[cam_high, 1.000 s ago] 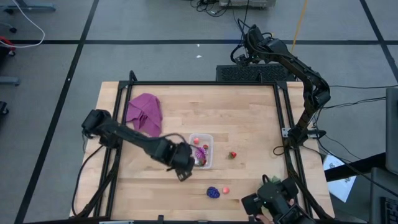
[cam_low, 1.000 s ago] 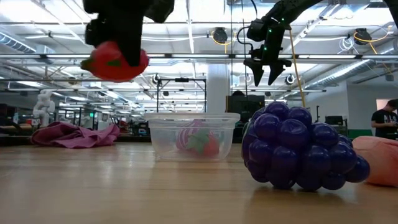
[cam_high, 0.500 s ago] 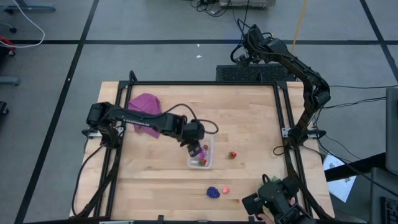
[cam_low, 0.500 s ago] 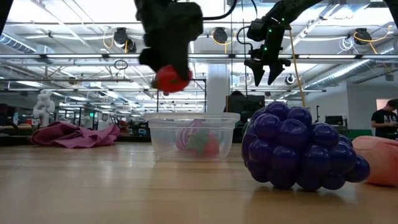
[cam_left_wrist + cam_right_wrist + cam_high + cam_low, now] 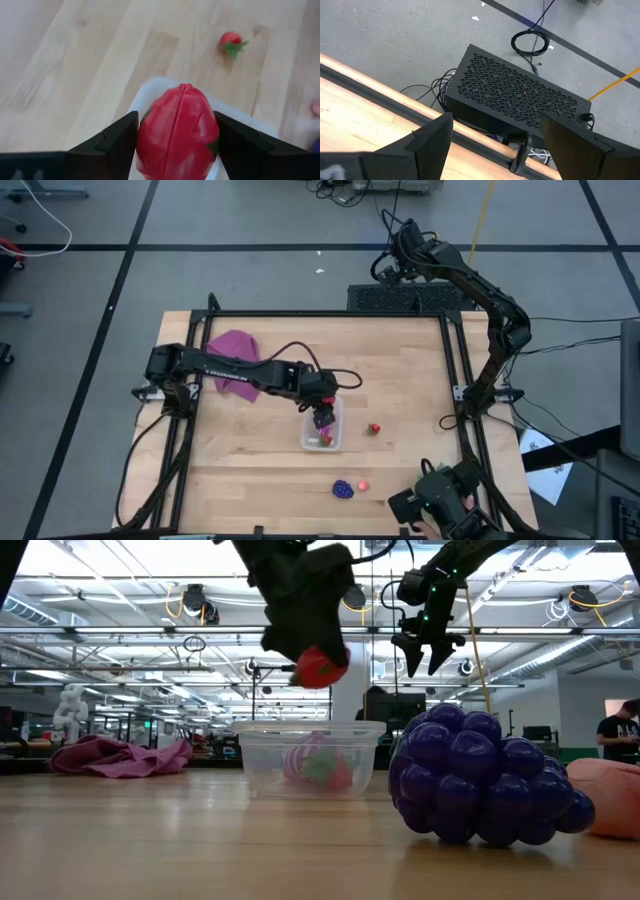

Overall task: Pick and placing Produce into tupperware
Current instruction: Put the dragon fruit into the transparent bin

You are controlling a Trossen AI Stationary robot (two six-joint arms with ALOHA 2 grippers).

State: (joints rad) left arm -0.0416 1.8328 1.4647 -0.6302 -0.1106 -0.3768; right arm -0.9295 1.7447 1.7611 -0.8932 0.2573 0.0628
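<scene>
Red fruit over the tub, ready to drop

Left gripper (image 5: 177, 137) clamps the red fruit (image 5: 177, 132) above the tub (image 5: 308, 758); next, release. Right gripper (image 5: 428, 658) waits beyond the table, fingers spread, empty.

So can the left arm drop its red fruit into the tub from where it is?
Probably yes: the left gripper holds the red fruit above the open tupperware, and nothing lies between them.
</scene>
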